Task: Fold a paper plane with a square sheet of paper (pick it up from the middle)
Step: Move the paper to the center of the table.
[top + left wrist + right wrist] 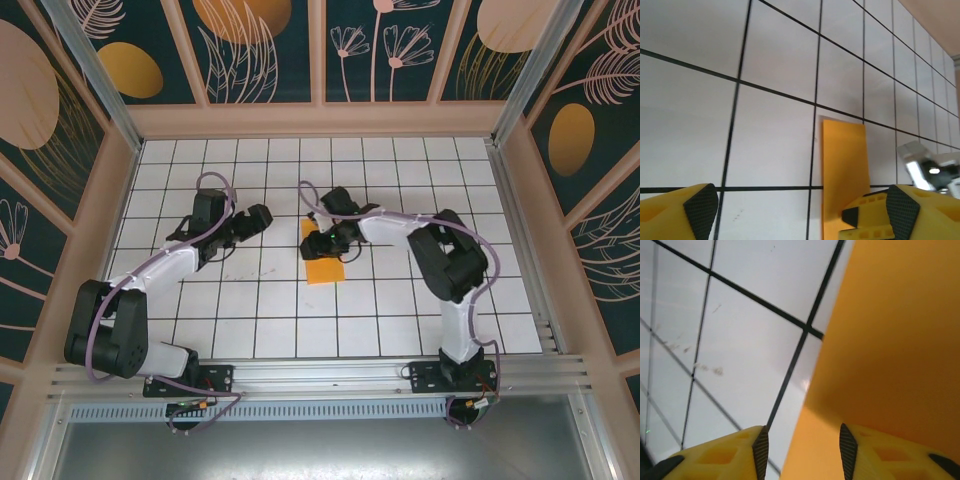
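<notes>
Two arms work over one white grid table (250, 320), and one piece of bright-orange paper lies on it. The left arm rises from its base at the near-left corner, bends at the elbow close to the left wall (90, 240), and reaches up and rightward across the tiles. The left gripper (262, 217) (800, 207) is held up above the table with its jaws spread wide and nothing between them. It points toward the sheet of paper (325, 270) (842, 170) but stays apart from it, and bare tiles separate the two. The sheet lies flat just right of the table's middle. It looks like an oblong, longer than it is wide, and its long left edge runs beside a black grid line. The right arm stands up from its near-right base, folds sharply at a high elbow, and stretches leftward. It brings the right gripper (318, 240) (802, 440) over the sheet's far end. Its jaws are partly parted, the paper's (890, 340) edge runs through the gap, and no pinch is visible. Open tiles surround the sheet on its near side and out to the right wall (525, 240).
</notes>
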